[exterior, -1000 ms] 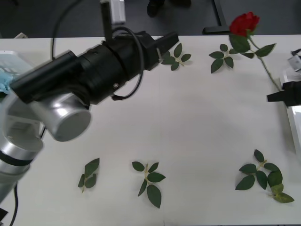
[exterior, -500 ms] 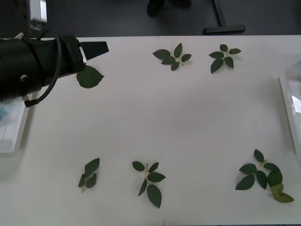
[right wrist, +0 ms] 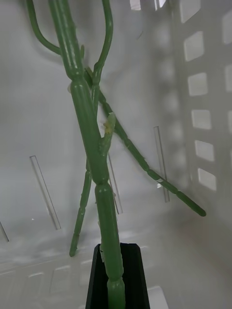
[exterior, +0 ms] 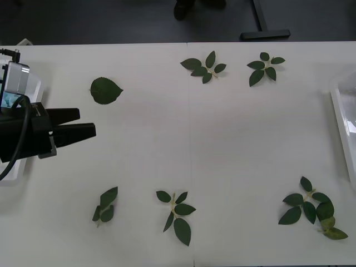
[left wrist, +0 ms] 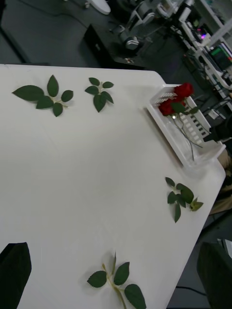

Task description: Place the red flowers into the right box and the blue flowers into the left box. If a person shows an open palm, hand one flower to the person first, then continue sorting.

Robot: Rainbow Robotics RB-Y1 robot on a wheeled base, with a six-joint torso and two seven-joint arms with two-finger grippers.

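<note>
My right gripper (right wrist: 116, 282) is down inside the right box (right wrist: 193, 96), shut on the thick green stem of a red flower (right wrist: 89, 140). Other thin stems (right wrist: 145, 164) lie on the box floor behind it. In the left wrist view, red flowers (left wrist: 176, 99) rest in that white slatted box (left wrist: 186, 145) at the table's far end, blooms against its rim. My left gripper (exterior: 87, 123) hovers open and empty at the table's left edge, beside the left box (exterior: 15, 173), which the arm mostly hides. Blue flowers are hidden.
Loose green leaf sprigs lie on the white table: two at the back (exterior: 204, 65) (exterior: 264, 67), a single leaf (exterior: 105, 90), and three near the front (exterior: 105, 204) (exterior: 175, 214) (exterior: 311, 208). The right box's rim (exterior: 344, 128) shows at the right edge.
My left arm has swung back from over the table's middle to its left edge. The right gripper and its red rose, at the far right a second ago, have left the front view.
</note>
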